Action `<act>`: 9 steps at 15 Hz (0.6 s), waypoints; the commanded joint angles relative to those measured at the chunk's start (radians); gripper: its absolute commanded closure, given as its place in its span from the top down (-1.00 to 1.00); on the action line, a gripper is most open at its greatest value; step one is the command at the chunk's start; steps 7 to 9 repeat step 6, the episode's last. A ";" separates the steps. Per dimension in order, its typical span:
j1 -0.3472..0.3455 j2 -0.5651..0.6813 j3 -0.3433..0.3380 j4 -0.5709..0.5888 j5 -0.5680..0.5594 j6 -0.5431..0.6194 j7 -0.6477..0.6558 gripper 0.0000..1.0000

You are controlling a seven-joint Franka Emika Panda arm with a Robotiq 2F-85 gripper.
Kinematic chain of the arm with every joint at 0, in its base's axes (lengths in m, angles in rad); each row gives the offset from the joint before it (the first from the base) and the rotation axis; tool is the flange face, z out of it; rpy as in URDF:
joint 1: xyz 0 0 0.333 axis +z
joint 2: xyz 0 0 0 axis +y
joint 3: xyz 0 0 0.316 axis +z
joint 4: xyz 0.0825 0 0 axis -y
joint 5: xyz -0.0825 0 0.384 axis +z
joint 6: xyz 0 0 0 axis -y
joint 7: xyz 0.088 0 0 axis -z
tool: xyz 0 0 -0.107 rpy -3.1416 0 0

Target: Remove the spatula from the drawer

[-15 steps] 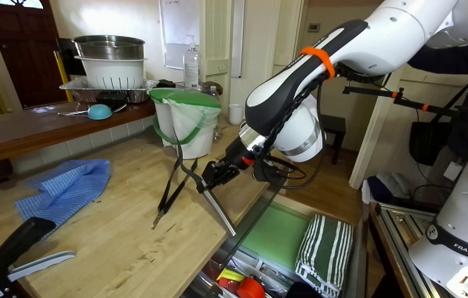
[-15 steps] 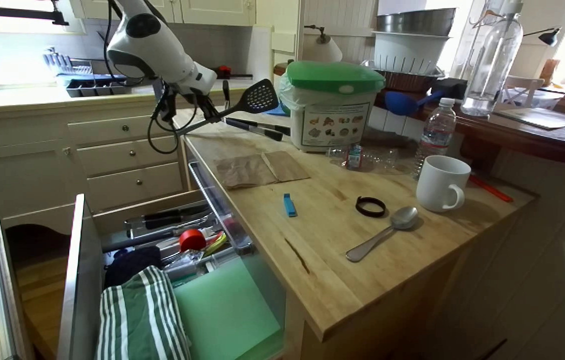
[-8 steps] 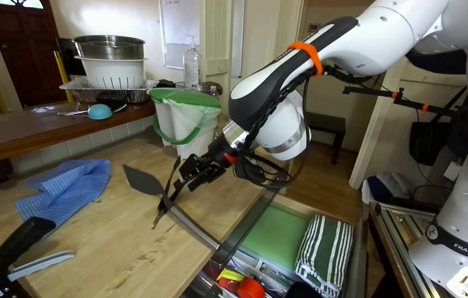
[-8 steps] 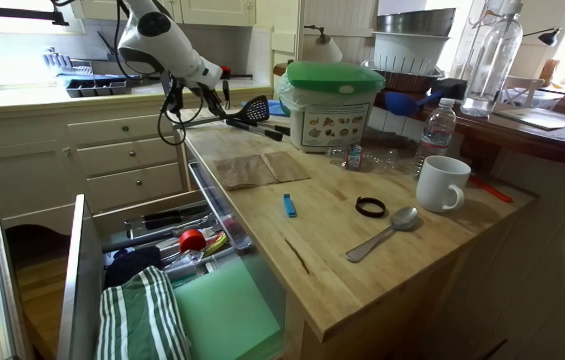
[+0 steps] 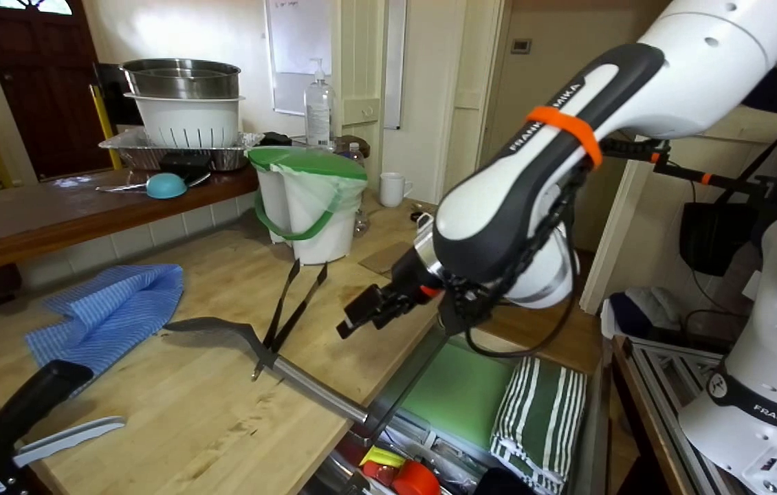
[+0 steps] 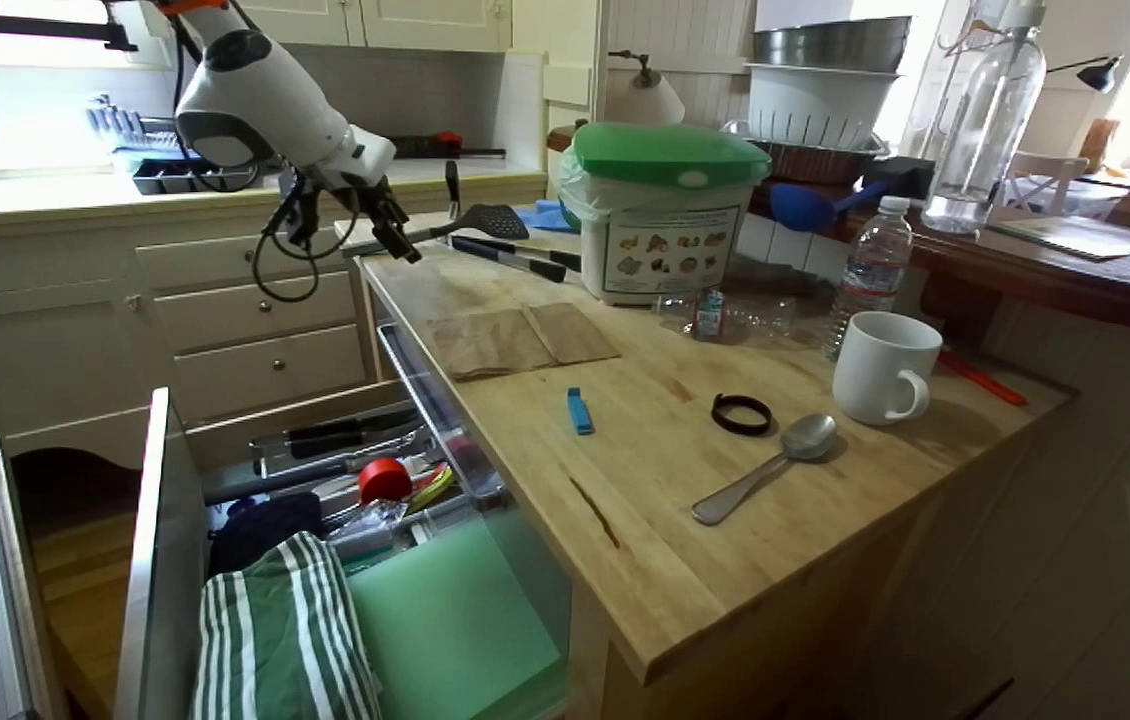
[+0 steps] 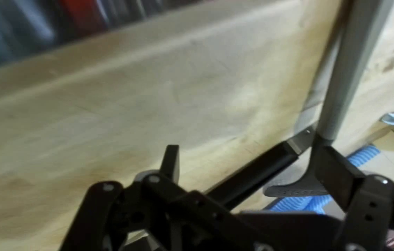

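On the wooden counter rests the dark spatula (image 5: pixel 320 392), lying across the black tongs (image 7: pixel 259 174). Its perforated head (image 6: pixel 497 221) points away from the drawer and its grey handle (image 7: pixel 350 66) ends at the counter's drawer-side edge. My gripper (image 5: pixel 361 326) hovers above the counter beside the handle, apart from it. In the wrist view the gripper (image 7: pixel 249 153) is open, its fingers wide apart with nothing held; one finger (image 7: pixel 336 174) partly covers the spatula's neck. The pulled-out drawer (image 6: pixel 165 520) holds a green mat (image 5: pixel 457 392), a striped cloth (image 6: pixel 285 630) and mixed utensils.
A blue cloth (image 5: pixel 113 302) and a black-handled tool (image 5: pixel 17 419) lie farther along the counter. The bucket with a green lid (image 6: pixel 670 215) stands behind the tongs. Brown paper (image 6: pixel 515 340), a spoon (image 6: pixel 765 470) and a white mug (image 6: pixel 885 365) occupy the other end.
A second ago the gripper was shut on the spatula, held tilted above the counter. The spatula has come down onto the counter, the gripper has opened, and the arm has drawn back from it.
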 commanded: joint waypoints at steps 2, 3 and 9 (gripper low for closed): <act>0.188 -0.141 -0.082 -0.255 0.255 0.157 -0.155 1.00; 0.204 -0.156 -0.057 -0.273 0.340 0.181 -0.221 1.00; 0.198 -0.127 -0.039 -0.256 0.353 0.198 -0.227 1.00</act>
